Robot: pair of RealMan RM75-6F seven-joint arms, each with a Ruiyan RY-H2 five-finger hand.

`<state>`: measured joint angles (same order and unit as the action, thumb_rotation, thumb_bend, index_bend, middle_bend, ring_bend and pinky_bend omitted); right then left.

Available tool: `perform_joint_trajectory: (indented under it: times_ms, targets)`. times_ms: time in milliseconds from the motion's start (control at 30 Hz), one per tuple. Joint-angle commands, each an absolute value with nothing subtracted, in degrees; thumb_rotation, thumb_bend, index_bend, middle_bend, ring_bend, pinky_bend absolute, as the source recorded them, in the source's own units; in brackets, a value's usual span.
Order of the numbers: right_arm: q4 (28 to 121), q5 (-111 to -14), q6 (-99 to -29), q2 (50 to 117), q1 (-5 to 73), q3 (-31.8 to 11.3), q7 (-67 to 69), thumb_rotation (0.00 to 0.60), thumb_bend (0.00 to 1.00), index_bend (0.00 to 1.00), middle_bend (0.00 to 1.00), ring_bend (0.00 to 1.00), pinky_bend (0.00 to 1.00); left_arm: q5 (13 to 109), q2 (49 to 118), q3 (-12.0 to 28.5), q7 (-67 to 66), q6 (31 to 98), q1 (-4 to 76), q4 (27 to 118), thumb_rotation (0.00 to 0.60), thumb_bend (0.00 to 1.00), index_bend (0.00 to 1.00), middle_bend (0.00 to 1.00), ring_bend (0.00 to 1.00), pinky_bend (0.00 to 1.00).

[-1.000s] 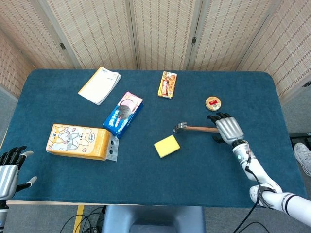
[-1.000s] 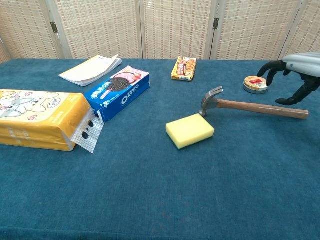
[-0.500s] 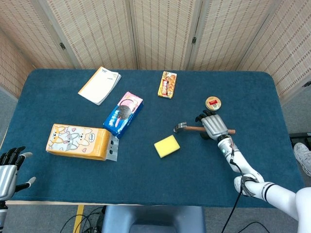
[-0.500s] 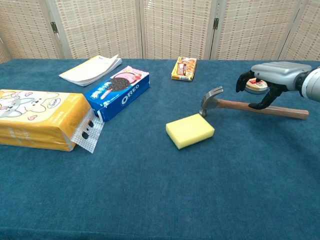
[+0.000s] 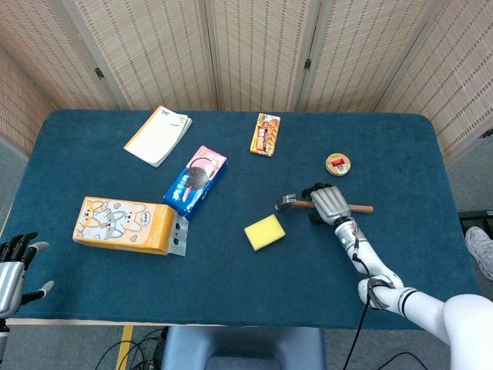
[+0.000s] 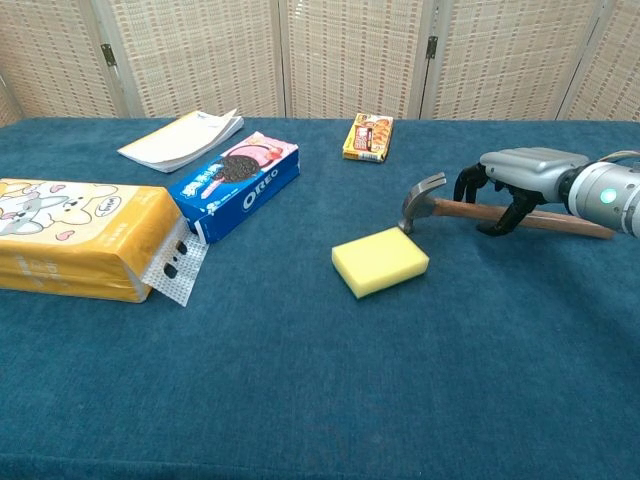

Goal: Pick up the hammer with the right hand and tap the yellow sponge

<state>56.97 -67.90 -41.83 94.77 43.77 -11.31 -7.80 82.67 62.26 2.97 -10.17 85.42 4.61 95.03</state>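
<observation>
The hammer lies flat on the blue table, its metal head [image 5: 286, 202] [image 6: 421, 197] beside the yellow sponge [image 5: 264, 232] [image 6: 380, 261] and its wooden handle [image 6: 565, 223] pointing right. My right hand [image 5: 326, 203] [image 6: 508, 180] arches over the handle close to the head. Its fingers come down on both sides of the wood without closing on it. My left hand [image 5: 12, 267] hangs with fingers spread off the table's front left corner, holding nothing.
A yellow tissue pack [image 5: 123, 224] [image 6: 70, 240] sits front left, with an Oreo box [image 5: 196, 179] [image 6: 235, 185] and a notebook [image 5: 158, 135] [image 6: 185, 140] behind it. A snack box [image 5: 265, 134] [image 6: 368, 136] lies at the back. A round tin [image 5: 337, 163] sits just beyond my right hand.
My right hand has slid left along the handle from its far end to near the hammer head and dropped lower over it. The hammer and sponge have not moved.
</observation>
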Motion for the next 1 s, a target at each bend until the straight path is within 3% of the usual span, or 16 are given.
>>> perform_joint_trajectory:
  times_ms: [33,700,1000]
  targets:
    - [56.6,-67.82,-41.92,95.15,43.85,-11.24,-7.63,0.6,0.3,0.33,0.36,0.23,0.32,82.74,62.27,2.91,-10.06,85.36,4.61,94.88,0.6,0.18,0.31,0.18,0.14,0.2]
    - [54.11,-66.49,-41.62,98.21,44.88,-11.11,-8.59,0.6,0.49,0.36,0.39,0.29,0.37,82.44,62.76,2.75,-8.42,85.22,4.19,93.08,0.6,0.18,0.32,0.18,0.14,0.2]
    - [52.16,-65.86,-41.83,99.63,45.35,-11.58,-8.94,0.6,0.5,0.4,0.42,0.31,0.38,82.36,62.83,2.69,-7.82,85.3,3.95,92.51,0.6,0.18,0.32,0.18,0.14,0.2]
